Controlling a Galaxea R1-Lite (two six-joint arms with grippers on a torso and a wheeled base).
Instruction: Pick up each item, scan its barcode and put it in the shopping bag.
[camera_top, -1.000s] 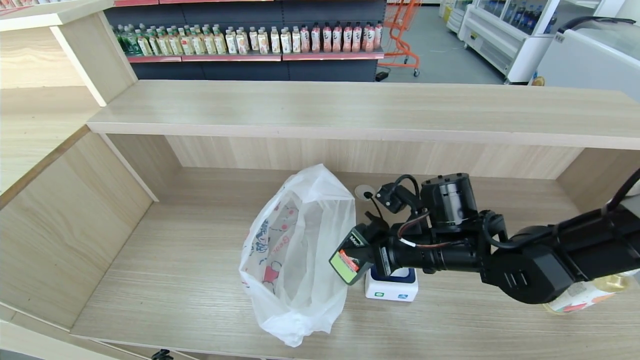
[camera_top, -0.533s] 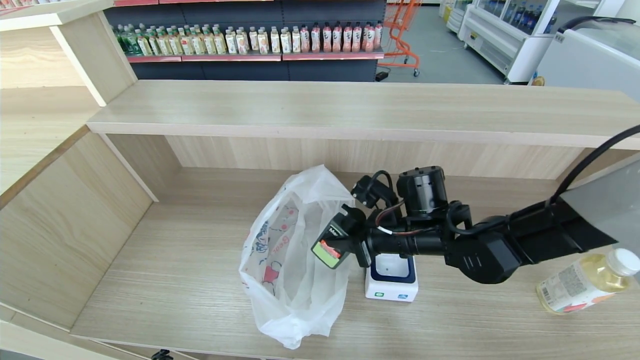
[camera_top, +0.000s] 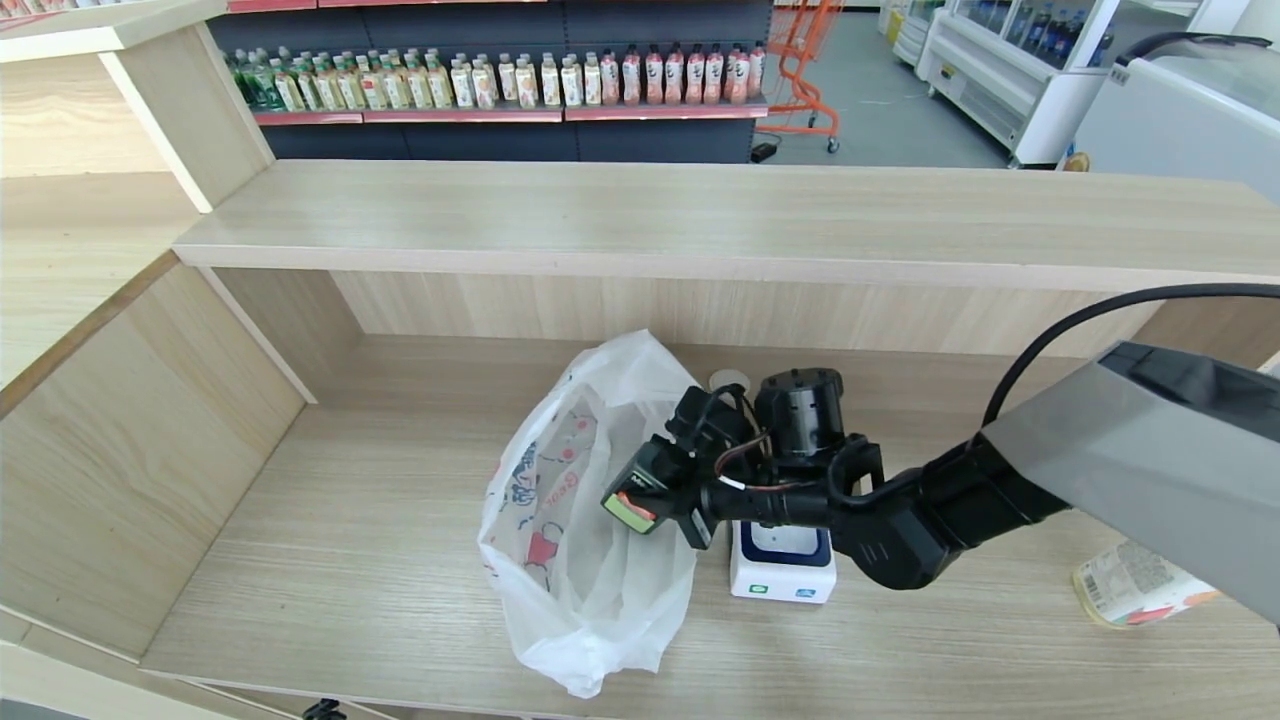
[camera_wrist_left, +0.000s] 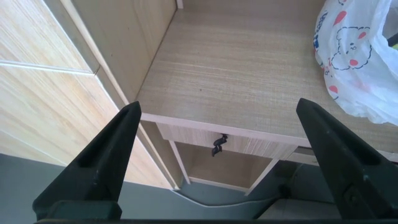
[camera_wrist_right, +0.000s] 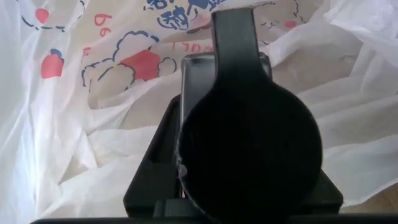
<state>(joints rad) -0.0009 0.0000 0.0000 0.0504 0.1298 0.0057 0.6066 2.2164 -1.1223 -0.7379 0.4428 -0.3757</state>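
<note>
A white plastic shopping bag (camera_top: 585, 500) with cartoon prints stands open on the wooden counter. My right gripper (camera_top: 665, 490) is shut on a small dark pump bottle (camera_top: 637, 497) with a green and red label, held at the bag's right rim over its opening. In the right wrist view the dark pump bottle (camera_wrist_right: 249, 155) hangs close above the bag's inside (camera_wrist_right: 93, 93). My left gripper (camera_wrist_left: 217, 168) is open and holds nothing, higher than the counter's front edge, with the bag (camera_wrist_left: 360, 56) off to one side.
A white and blue barcode scanner (camera_top: 783, 570) sits on the counter right of the bag, under my right wrist. A bottle of yellowish drink (camera_top: 1135, 590) lies at the far right, partly hidden by my arm. A raised shelf (camera_top: 700, 215) runs along the back.
My right arm has carried the pump bottle leftward from above the scanner to the bag's opening, and has lowered a little. The bag and scanner stay put.
</note>
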